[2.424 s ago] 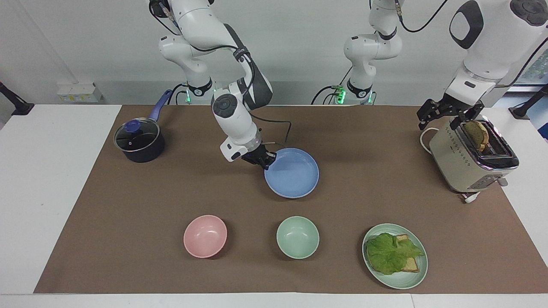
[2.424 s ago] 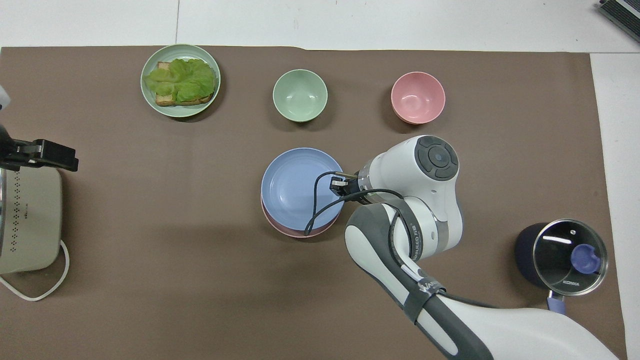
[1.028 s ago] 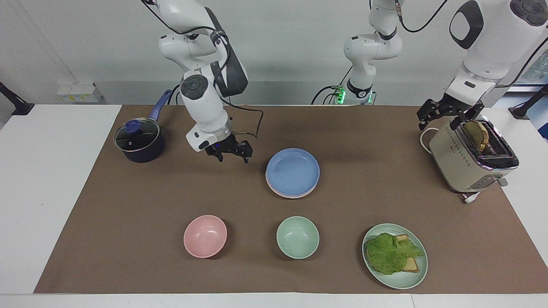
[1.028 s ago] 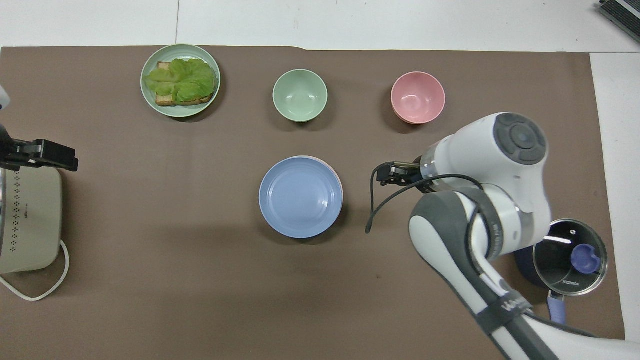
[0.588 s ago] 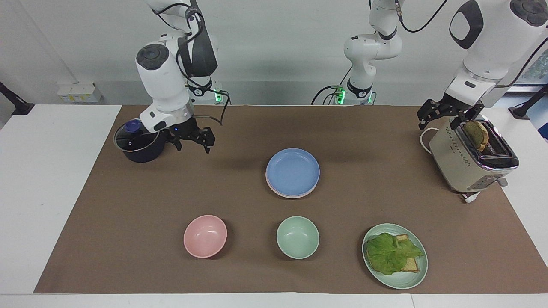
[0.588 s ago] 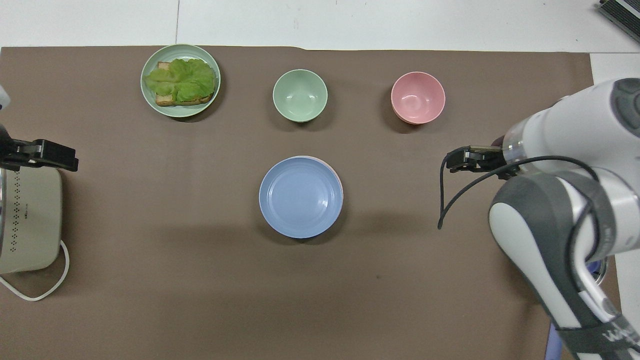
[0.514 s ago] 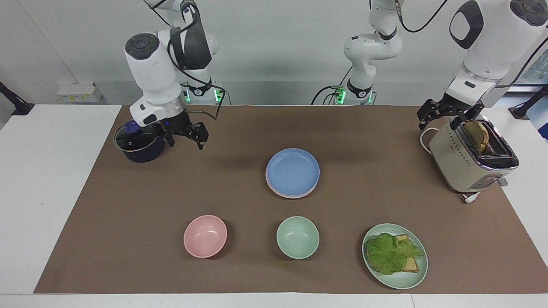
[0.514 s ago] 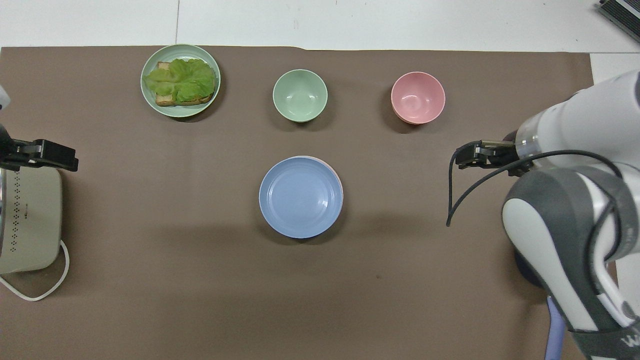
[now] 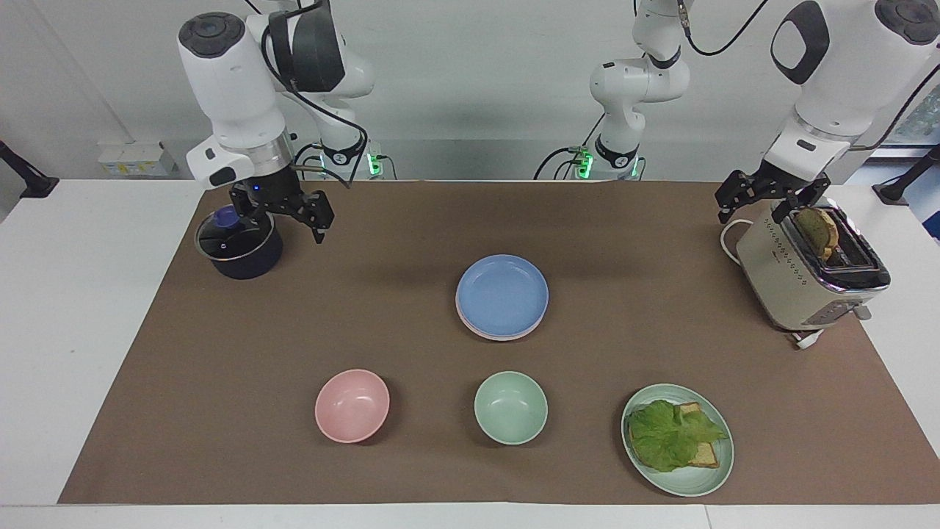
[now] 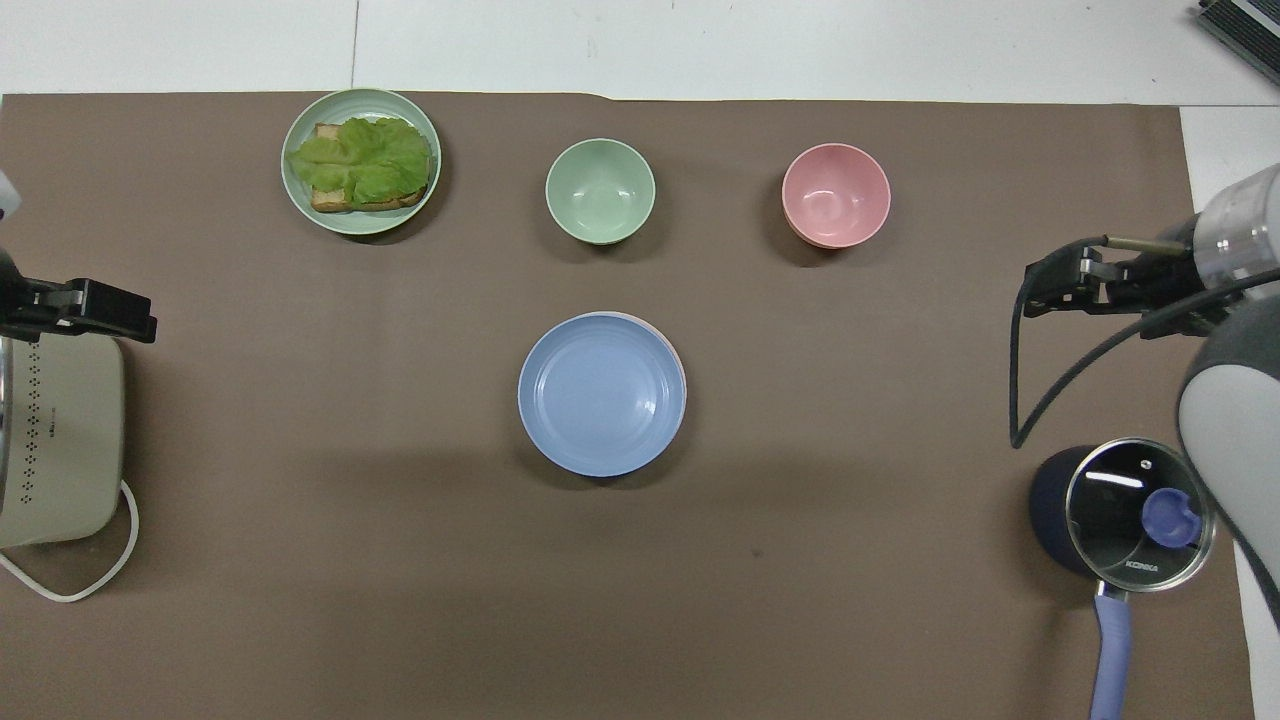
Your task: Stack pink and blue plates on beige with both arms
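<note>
Meanwhile, a brown mat [image 9: 220,441] is seen spread across the table, with the toaster [image 9: 808,283] set at the left arm's end and the lidded saucepan [image 9: 239,246] at the right arm's end. At the middle of the mat, the blue plate [image 9: 502,292] is shown seated on top of the stack, with only a thin edge of the pink plate [image 9: 490,334] visible beneath it; the beige plate cannot be made out under the two, so its presence at the bottom is judged rather than seen. The stacking is therefore judged to be finished or very nearly so. The mint plate with lettuce and toast [image 9: 678,439], the mint bowl [image 9: 510,407] and the pink bowl [image 9: 352,405] are lined up farther from the robots than the stack. The right gripper [image 9: 290,213] is held in the air just beside the saucepan, its jaws spread and empty; the left gripper [image 9: 764,192] is parked over the toaster, jaws likewise spread and empty, that arm waiting. Little risk to the stack itself is expected, since both grippers are well apart from it. The likelier trouble is judged to lie at the saucepan, whose glass lid or handle could be clipped if the right gripper were lowered or swung carelessly; a slight offset in the stack could also be left uncorrected.
</note>
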Tool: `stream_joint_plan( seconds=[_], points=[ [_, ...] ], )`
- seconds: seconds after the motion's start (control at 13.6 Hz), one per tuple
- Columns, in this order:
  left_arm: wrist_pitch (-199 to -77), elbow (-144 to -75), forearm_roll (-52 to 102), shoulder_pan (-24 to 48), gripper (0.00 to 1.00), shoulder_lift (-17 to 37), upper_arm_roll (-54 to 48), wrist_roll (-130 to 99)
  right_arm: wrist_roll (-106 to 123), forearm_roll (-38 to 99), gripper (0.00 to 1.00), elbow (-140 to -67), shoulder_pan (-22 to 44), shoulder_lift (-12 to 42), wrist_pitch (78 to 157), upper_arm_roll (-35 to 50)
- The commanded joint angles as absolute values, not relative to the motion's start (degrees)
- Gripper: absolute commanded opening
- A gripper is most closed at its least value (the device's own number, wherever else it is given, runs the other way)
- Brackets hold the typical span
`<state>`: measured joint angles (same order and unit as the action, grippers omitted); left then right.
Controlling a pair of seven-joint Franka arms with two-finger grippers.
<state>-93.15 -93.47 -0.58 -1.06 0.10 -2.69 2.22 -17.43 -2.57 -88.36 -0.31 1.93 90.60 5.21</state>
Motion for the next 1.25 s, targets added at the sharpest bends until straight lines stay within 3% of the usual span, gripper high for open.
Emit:
stream_joint_plan(
  seconds=[0.0, 0.29, 1.18],
  points=[
    [-92.1, -92.8, -0.8, -1.7, 1.00, -0.1, -3.0, 2.6, -16.2, -3.1, 1.00, -88.4, -1.0, 1.0, 88.3, 5.8],
    [-92.1, -92.8, -0.8, -1.6, 1.00, -0.1, -3.0, 2.6, -12.1, -2.5, 1.00, -95.8, -1.4, -3.5, 90.3, 5.7],
    [-92.1, -92.8, -0.8, -1.7, 1.00, -0.1, -3.0, 2.6, -7.4, -0.9, 1.00, -95.9, -2.7, -3.5, 91.6, 5.7]
  ],
)
